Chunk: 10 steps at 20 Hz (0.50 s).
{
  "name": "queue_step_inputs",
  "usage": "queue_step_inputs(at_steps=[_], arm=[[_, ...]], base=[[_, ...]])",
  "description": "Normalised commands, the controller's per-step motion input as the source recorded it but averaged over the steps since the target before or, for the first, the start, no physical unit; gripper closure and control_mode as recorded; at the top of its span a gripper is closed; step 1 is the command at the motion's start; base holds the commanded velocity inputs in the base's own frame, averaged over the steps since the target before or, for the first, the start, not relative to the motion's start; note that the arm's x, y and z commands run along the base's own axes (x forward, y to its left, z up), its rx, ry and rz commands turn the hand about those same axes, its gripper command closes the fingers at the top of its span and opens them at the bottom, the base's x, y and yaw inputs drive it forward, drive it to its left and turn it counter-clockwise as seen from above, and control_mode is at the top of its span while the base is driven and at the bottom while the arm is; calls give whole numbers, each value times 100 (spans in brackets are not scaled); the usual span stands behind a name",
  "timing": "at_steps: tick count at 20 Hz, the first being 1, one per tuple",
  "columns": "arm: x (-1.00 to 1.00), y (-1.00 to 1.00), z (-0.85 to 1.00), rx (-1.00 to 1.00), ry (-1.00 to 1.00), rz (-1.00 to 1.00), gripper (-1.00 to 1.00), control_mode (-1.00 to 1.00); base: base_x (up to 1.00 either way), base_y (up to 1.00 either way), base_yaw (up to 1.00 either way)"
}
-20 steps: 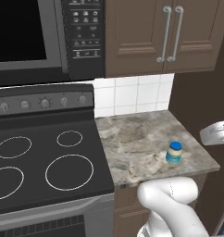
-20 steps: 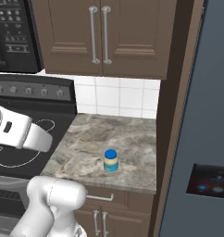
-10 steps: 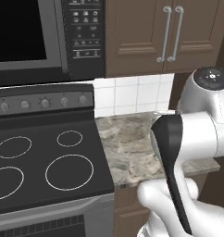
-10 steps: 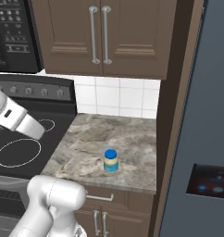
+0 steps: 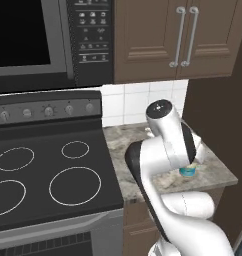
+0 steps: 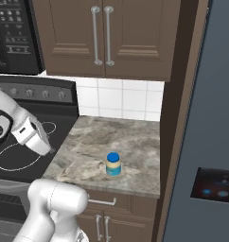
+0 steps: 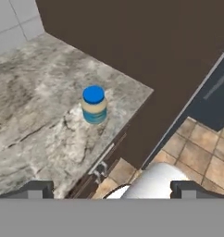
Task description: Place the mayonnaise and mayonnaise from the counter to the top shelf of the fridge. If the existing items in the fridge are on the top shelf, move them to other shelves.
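Reaching step, nothing picked up yet. Hand spread wide and empty, high above the desk, looking down. One blue-lidded jar visible, upright near the desk's front edge, closer to the fridge side. Next: lower over the lid, straddle, close. Count: one jar, one fridge.

Dark wooden wall cabinets with silver handles hang above white wall tiles; a black stovetop sits left, a microwave above, seemingly terracotta floor tiles near right.
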Motion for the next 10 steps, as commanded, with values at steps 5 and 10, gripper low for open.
queue_step_inputs(at_steps=[5,10], arm=[[54,-2,-70,0,-4,-39,-100,-100],[44,-23,-47,-2,-6,-32,-100,-100]], base=[[0,0,0],[0,0,0]])
